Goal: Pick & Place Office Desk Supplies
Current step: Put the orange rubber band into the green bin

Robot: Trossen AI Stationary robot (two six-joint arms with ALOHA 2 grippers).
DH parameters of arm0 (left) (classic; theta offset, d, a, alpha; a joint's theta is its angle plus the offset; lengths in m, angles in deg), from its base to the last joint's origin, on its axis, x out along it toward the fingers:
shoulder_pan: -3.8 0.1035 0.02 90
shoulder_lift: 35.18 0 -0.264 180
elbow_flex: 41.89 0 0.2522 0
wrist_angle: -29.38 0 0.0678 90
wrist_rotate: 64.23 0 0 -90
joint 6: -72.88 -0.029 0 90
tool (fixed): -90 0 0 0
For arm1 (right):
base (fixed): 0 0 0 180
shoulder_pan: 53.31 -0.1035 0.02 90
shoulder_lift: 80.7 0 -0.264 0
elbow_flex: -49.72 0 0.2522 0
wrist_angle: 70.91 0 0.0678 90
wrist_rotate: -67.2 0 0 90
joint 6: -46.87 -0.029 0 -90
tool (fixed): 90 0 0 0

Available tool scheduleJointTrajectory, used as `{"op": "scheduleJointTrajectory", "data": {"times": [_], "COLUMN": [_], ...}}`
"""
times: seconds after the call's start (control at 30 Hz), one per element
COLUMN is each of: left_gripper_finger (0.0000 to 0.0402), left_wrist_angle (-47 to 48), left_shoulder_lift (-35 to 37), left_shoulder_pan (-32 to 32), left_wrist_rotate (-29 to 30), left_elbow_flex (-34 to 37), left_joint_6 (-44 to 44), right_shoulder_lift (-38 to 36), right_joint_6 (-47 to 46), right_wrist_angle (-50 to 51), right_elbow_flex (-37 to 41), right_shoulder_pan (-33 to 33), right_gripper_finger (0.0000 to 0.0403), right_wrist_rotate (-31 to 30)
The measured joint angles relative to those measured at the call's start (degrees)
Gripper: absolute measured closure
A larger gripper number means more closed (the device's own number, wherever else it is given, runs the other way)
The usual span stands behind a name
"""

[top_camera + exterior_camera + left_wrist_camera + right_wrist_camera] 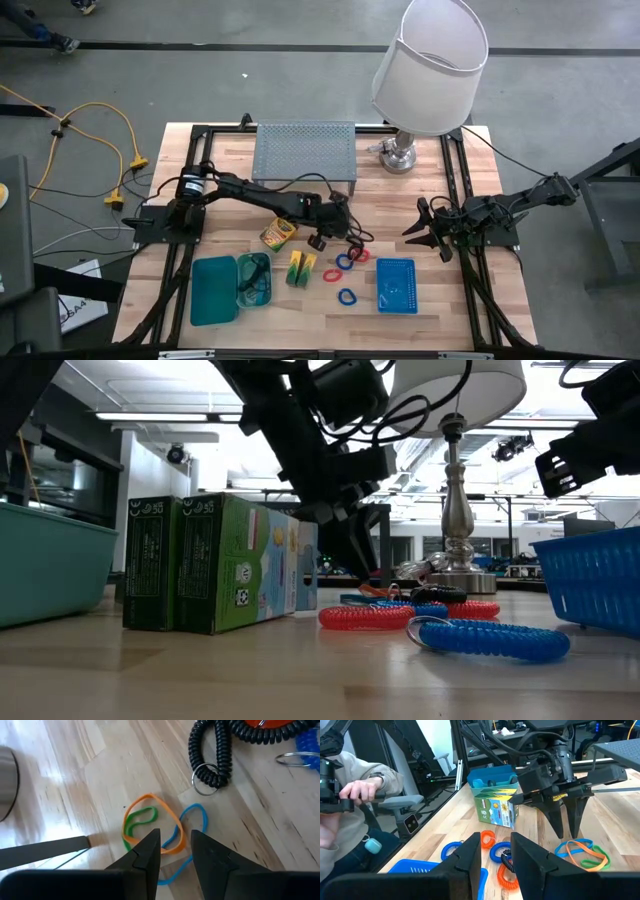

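Left gripper (pixel 175 851), fingers narrowly parted and holding nothing, hovers over thin orange, green and blue rubber bands (pixel 150 827) mid-frame on the wood-grain table (pixel 75 780); right gripper (pixel 428 232) waits parted, empty, right of centre.

Rubber bands (pixel 150 827): you're seeing orange, green, blue.
Coil loops (pixel 420 618): showing red, blue, black.
Basket (pixel 397 285): blue mesh.
Trays (pixel 214 289): teal.
Blocks (pixel 301 267): looking yellow-green, perhaps.

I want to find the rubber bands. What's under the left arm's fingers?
Orange, green and blue rubber bands lie on the wood below the left fingers, which stand slightly apart. The fingers cover part of the bands.
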Motion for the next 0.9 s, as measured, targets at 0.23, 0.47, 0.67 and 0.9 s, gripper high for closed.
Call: {"op": "scheduleJointTrajectory", "data": {"times": [0.23, 0.47, 0.67, 0.9], "left_gripper_finger": [0.0299, 0.0299, 0.0299, 0.0299], "left_wrist_angle": [0.09, 0.19, 0.21, 0.66], "left_shoulder_lift": [0.00, 0.00, 0.00, -0.86], "left_shoulder_pan": [0.37, 2.32, 3.08, 3.03], "left_wrist_rotate": [-2.02, -7.33, -7.99, -8.08], "left_elbow_flex": [0.00, 0.00, 0.00, 0.05], "left_joint_6": [-1.43, -1.86, -2.89, -3.34], "right_shoulder_lift": [-0.02, -0.02, -0.02, -0.01], "right_joint_6": [0.00, 0.00, 0.00, 0.00], "right_wrist_angle": [0.00, 0.00, 0.00, -0.01], "right_elbow_flex": [0.01, 0.01, 0.00, 0.01], "right_shoulder_pan": [0.00, 0.00, 0.00, 0.00], "right_gripper_finger": [0.0309, 0.0309, 0.0309, 0.0309], "right_wrist_rotate": [0.01, 0.00, 0.00, 0.00]}}
